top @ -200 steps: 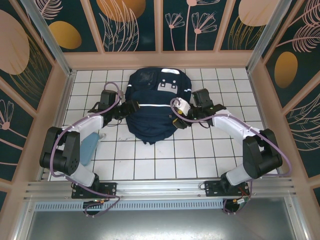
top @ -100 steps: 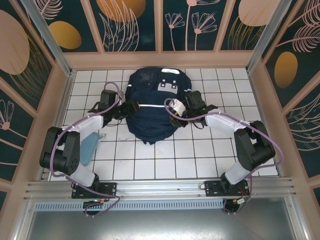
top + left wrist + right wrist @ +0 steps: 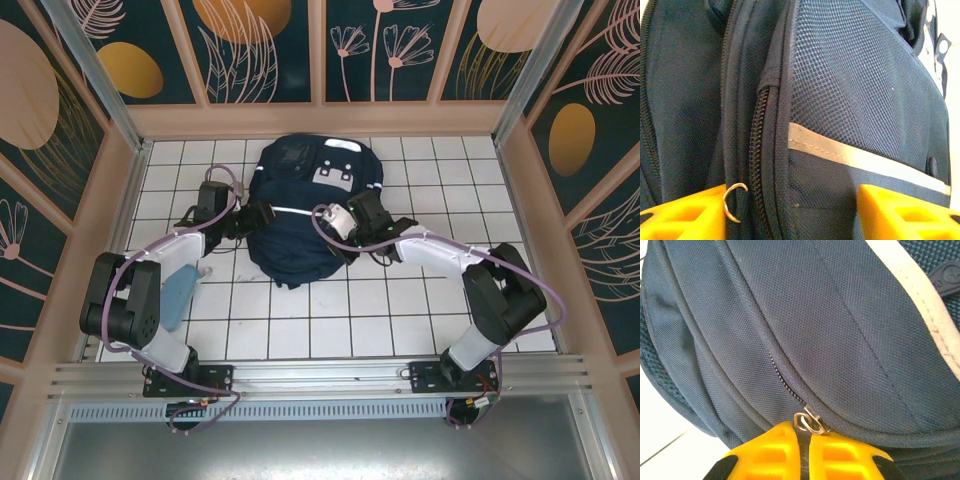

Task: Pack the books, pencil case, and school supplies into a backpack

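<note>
**Backpack on the tiled table, a gripper at each side**

The dark navy backpack lies in the middle of the far half of the table, with its white reflective stripe across the front. The left gripper is at the left side of the bag. Its yellow fingers are spread wide, and between them are a zipper seam and a small metal ring. The right gripper is at the right front of the bag. Its fingers are pressed together and pinch the lower end of the metal zipper pull. Above them this zipper looks closed. A pale blue flat thing lies on the tiles beside the left arm, well apart from the bag.
</note>
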`<control>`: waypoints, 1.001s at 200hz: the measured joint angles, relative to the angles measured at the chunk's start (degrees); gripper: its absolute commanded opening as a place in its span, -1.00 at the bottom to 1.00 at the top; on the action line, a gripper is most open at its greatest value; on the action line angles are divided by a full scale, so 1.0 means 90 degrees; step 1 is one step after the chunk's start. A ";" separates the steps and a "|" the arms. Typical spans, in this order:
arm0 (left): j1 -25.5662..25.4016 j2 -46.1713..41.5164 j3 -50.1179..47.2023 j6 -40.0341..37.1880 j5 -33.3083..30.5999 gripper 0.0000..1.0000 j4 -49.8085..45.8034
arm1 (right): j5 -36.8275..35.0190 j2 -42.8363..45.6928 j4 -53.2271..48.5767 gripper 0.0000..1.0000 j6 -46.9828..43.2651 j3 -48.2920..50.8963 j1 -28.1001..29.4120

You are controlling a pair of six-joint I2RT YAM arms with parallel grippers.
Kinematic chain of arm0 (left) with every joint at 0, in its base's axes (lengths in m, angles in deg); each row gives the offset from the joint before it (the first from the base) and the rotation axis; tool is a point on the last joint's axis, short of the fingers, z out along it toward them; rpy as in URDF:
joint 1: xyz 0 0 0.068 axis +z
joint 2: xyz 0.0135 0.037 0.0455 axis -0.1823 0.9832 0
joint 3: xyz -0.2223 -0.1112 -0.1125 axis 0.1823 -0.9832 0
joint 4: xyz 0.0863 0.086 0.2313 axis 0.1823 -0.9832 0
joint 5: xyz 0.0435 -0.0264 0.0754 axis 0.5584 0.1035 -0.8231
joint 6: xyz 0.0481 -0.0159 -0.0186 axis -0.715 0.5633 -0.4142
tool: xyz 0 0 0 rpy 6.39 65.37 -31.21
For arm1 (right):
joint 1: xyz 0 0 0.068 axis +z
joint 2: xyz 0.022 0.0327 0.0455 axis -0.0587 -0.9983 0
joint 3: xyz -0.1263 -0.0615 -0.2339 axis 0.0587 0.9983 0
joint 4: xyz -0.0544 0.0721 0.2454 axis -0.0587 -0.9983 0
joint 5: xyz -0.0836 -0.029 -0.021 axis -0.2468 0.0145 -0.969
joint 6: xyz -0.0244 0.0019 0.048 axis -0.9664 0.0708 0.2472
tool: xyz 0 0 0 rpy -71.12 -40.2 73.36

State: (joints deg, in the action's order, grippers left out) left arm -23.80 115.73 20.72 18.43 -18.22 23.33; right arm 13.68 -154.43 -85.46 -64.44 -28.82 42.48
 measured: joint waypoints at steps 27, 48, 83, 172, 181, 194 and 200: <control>0.0100 0.0000 -0.0131 0.0024 -0.0121 -0.09 0.0219 | -0.0367 -0.0338 -0.0155 -1.00 0.0636 -0.0372 0.0500; 0.0151 0.0000 -0.0163 0.0029 -0.0240 -0.17 0.0340 | -0.0619 -0.0726 -0.0576 -1.00 0.1243 -0.0848 0.0692; 0.0151 -0.0002 -0.0248 0.0049 -0.0304 -0.19 0.0525 | -0.0731 -0.0882 -0.0950 -1.00 0.2050 -0.1161 0.0743; 0.0070 -0.0002 -0.0287 0.0168 -0.0129 -0.24 0.0612 | -0.0641 -0.0692 -0.1938 -1.00 0.4303 -0.1887 0.0447; 0.0061 -0.0002 -0.0289 0.0168 -0.0114 -0.25 0.0612 | -0.0588 -0.0673 -0.1855 -1.00 0.4556 -0.1821 0.0427; 0.0041 -0.0002 -0.0289 0.0170 -0.0109 -0.27 0.0612 | -0.0515 -0.0646 -0.1732 -1.00 0.4889 -0.1746 0.0415; 0.0036 -0.0002 -0.0287 0.0170 -0.0109 -0.27 0.0610 | -0.0478 -0.0646 -0.1685 -1.00 0.5030 -0.1746 0.0420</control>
State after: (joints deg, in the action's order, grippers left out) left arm -23.47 115.71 18.14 19.96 -19.20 28.82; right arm 9.37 -160.25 -100.63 -19.17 -44.54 46.26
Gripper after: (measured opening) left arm 0.374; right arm 0.073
